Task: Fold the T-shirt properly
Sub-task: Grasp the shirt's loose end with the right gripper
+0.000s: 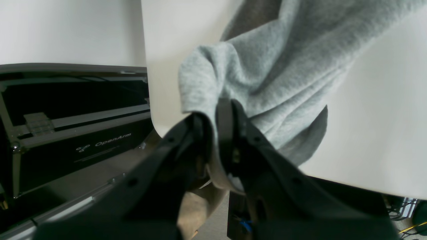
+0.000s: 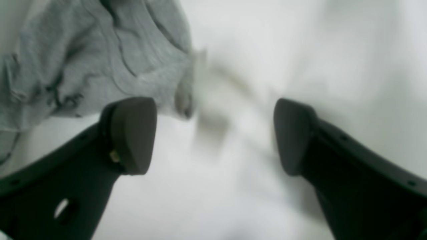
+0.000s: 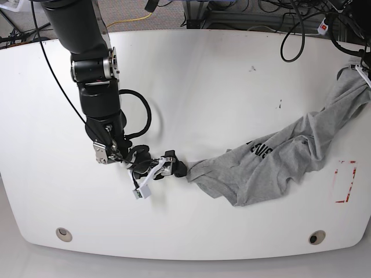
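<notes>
The light grey T-shirt [image 3: 278, 159] lies crumpled in a long band from the table's middle front to its right edge, black lettering [image 3: 258, 149] facing up. My left gripper [image 1: 216, 115] is shut on a bunched fold of the T-shirt [image 1: 267, 66], lifted at the table's right edge. My right gripper [image 3: 176, 165] moves low over the table, just left of the shirt's near end. In the right wrist view its fingers [image 2: 133, 133] stand wide apart, with nothing between them and the grey cloth [image 2: 100, 60] to the upper left.
The white table [image 3: 203, 87] has a red tape rectangle [image 3: 345, 181] near its right front and two round holes [image 3: 64, 234] along the front edge. A black OpenArm case [image 1: 73, 133] stands beyond the table's edge. Cables [image 3: 301, 23] hang at the back.
</notes>
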Robot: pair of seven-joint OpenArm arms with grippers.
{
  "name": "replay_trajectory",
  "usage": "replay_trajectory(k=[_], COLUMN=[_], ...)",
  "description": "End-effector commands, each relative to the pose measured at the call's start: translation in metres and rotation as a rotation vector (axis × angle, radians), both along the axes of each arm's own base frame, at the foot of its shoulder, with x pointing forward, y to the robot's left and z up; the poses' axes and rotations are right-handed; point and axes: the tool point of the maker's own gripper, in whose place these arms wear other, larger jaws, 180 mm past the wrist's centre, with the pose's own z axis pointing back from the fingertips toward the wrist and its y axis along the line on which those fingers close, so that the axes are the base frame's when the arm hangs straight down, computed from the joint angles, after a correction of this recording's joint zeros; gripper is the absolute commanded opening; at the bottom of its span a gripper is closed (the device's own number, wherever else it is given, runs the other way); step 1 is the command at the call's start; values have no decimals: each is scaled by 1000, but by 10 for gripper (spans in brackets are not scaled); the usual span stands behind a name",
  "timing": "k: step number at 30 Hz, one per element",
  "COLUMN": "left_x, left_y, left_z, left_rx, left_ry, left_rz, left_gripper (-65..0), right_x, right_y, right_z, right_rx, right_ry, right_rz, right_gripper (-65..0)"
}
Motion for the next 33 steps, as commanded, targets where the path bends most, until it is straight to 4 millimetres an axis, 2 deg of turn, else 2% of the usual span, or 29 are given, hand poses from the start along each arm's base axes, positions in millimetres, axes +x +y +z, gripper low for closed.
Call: replay_trajectory(k=[1,4,9,13,23,27,29,33], left_x=[2,2,1,1,1,1,2,2], left_y=[6,6,6,6,6,6,5,5], left_z=[12,12,12,11,11,11,11,11], left_rx=[36,36,35,34,34,33,32,34], left_ry=[-18,-19,-18,-18,-18,-17,-16,-15], left_rz=[-3,-1,0,1,1,1,-1,-5], left_gripper=[-650,-650,-650,-650,-650,-650,-650,-650], right_x=[15,13,4,5,15,16,17,17], right_y=[10,21,52,69,66,66,66,66], right_z=[19,17,12,16,16,17,18,18], right_rx=[49,64,24,26,0,0,0,-1], right_ry=[-50,-44,-45,-84,-101,-104,-105,-106], right_rz=[-14,-7,75,84,15,15,15,15], right_gripper=[-133,-133,-133,-141,-358,-506,-639,-650])
